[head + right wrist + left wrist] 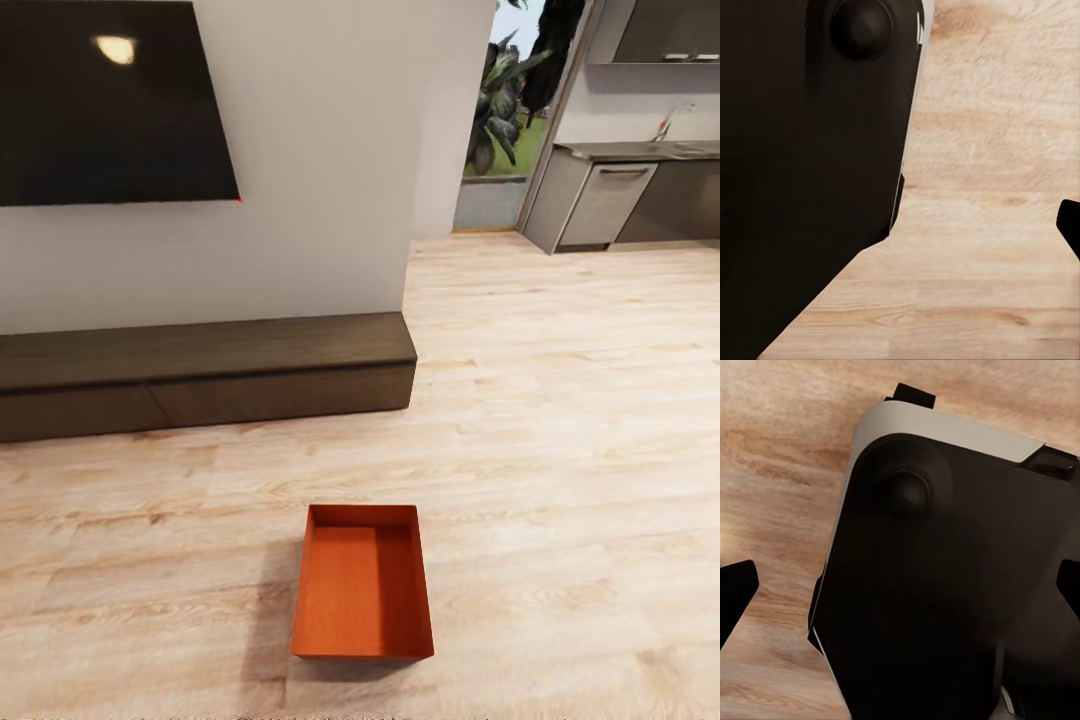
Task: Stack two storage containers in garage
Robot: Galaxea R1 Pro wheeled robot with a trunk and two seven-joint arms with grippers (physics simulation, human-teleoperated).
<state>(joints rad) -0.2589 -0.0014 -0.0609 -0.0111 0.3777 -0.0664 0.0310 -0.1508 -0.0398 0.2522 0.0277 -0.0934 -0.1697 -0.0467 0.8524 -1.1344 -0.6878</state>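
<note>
This is a home's living room: a pale wood-plank floor (560,400), a long low dark-brown cabinet (200,372) against a white wall (320,150) and a black wall-mounted television (105,100) above it. Far right, grey kitchen cabinets (610,200) stand beside a glazed opening onto green garden plants (500,110).

Head high facing cabinet (200,370), wrists near floor (990,225)

Under me is a pale wood-plank floor (560,400). One orange-red bin (362,585) sits flat on it, open side up, nothing inside. Beyond the bin, well apart from it, a long low dark-brown cabinet (200,372) rests on the planks against the white wall.
</note>
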